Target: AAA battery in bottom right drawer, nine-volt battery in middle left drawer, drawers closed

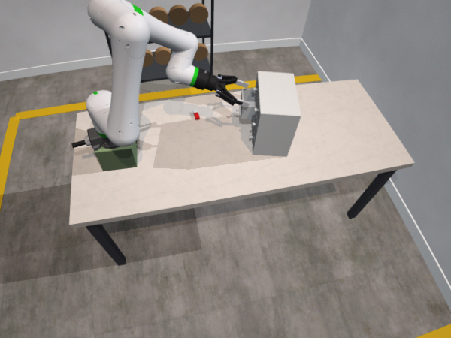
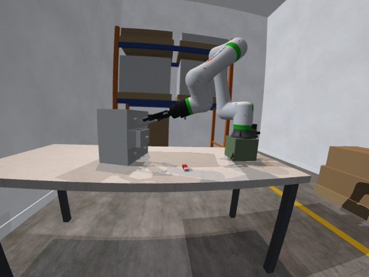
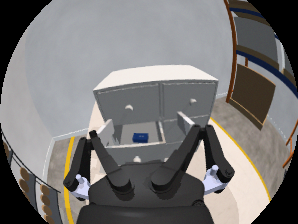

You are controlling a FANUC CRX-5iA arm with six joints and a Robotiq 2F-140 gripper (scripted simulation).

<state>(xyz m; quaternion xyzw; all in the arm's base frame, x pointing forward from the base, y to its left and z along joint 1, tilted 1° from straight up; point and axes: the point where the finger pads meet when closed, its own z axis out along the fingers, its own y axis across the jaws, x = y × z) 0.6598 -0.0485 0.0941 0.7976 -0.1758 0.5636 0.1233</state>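
The chest (image 1: pixel 278 94) (image 2: pixel 112 135) (image 3: pixel 157 72) stands upright on the table. Its left middle drawer (image 1: pixel 246 113) (image 2: pixel 142 138) (image 3: pixel 161 132) is pulled partway out and looks level. The blue nine-volt battery (image 3: pixel 140 137) lies inside that drawer, near its front. My gripper (image 1: pixel 245 94) (image 2: pixel 145 120) (image 3: pixel 144 122) is open wide and empty at the drawer's front, with its pads above or beside the tray and the battery between and below them. The upper drawers look pushed in. The bottom right drawer is largely hidden by my fingers in the wrist view. I cannot make out the AAA battery.
A small red object with a pale end (image 1: pixel 197 116) (image 2: pixel 185 167) lies on the table (image 1: pixel 225 188) (image 2: pixel 77 181), between the chest and the arm's green base block (image 1: pixel 118 158) (image 2: pixel 243 149). Round knobs stick out from the chest's front.
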